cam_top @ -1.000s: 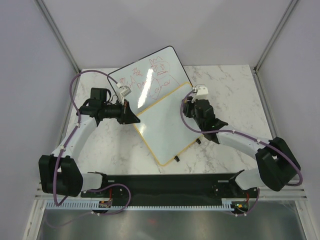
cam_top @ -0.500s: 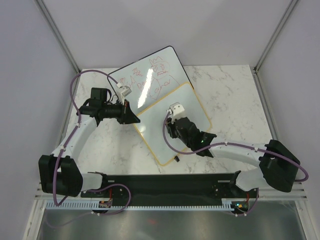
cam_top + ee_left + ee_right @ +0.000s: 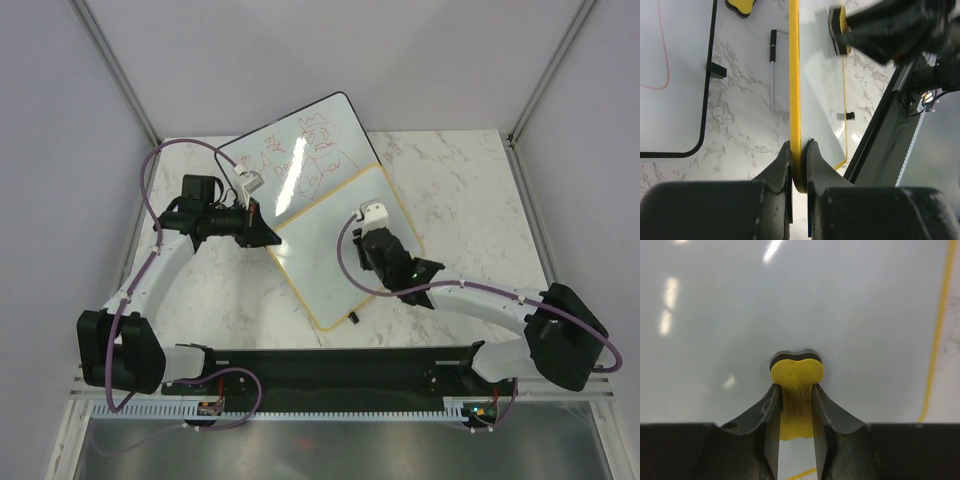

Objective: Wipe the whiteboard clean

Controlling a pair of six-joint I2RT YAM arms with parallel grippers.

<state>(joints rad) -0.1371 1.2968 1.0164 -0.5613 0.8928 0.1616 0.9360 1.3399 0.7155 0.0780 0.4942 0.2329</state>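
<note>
The whiteboard point(image 3: 320, 260), yellow-framed, lies tilted on the marble table, and its surface shows no marks. My left gripper point(image 3: 268, 233) is shut on the board's left edge; in the left wrist view both fingers point(image 3: 780, 165) pinch the yellow frame point(image 3: 794, 75). My right gripper point(image 3: 372, 255) is over the board's right half, shut on a yellow eraser point(image 3: 797, 372). The eraser's dark pad is pressed flat on the white surface point(image 3: 790, 300). From the left wrist view, that gripper and eraser point(image 3: 837, 27) appear blurred at the board's far end.
A larger black-framed whiteboard point(image 3: 300, 145) with red scribbles lies behind, partly under the yellow one. Beside it lie a second yellow-and-black object point(image 3: 740, 6) and a thin metal rod with a black grip point(image 3: 773, 47). A black rail point(image 3: 340, 365) runs along the near edge.
My right gripper swept the eraser from the board's upper right corner leftward toward the middle, then back a little to the right. The left gripper and the board have stayed put.
</note>
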